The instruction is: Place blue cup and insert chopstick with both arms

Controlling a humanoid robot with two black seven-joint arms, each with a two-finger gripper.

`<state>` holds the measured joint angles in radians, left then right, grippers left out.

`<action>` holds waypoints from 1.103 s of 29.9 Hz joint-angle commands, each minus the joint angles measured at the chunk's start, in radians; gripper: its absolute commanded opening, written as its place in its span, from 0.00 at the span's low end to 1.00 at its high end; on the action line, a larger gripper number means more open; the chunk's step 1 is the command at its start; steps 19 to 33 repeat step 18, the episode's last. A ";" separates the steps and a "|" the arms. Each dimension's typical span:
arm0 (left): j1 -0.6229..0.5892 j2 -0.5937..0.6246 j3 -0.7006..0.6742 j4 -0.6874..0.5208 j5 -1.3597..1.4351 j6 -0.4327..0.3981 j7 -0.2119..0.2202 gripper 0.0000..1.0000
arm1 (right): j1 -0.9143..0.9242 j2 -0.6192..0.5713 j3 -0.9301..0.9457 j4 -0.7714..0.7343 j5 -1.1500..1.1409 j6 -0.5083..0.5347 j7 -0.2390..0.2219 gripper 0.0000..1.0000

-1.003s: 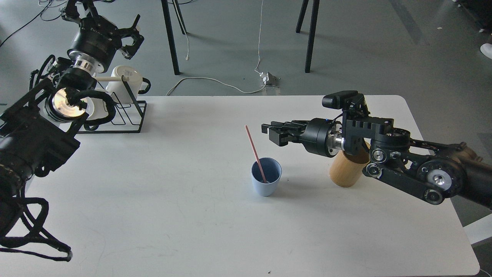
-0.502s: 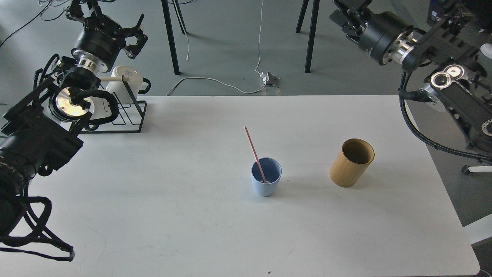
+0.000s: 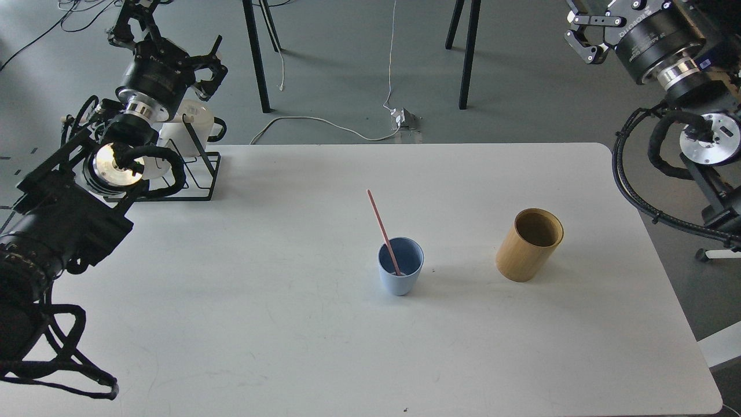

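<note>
Parking both arms clear looks like the step in hand, so I want them high and wide, with nothing passing over the blue cup (image 3: 400,271). It stands upright on the table (image 3: 278,324), just left of the bamboo holder (image 3: 528,245), with the pink chopstick (image 3: 382,229) inside, leaning up and left. My left hand (image 3: 200,61) hangs spread and empty, well up-left of the cup. My right hand (image 3: 584,32), well up-right, also looks spread and empty.
</note>
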<state>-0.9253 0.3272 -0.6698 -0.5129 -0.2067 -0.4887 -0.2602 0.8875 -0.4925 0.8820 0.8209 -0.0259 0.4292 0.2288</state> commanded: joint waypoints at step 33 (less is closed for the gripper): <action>-0.023 -0.010 -0.047 0.060 -0.016 0.000 -0.001 0.99 | -0.032 0.084 0.023 -0.189 0.331 0.060 -0.054 1.00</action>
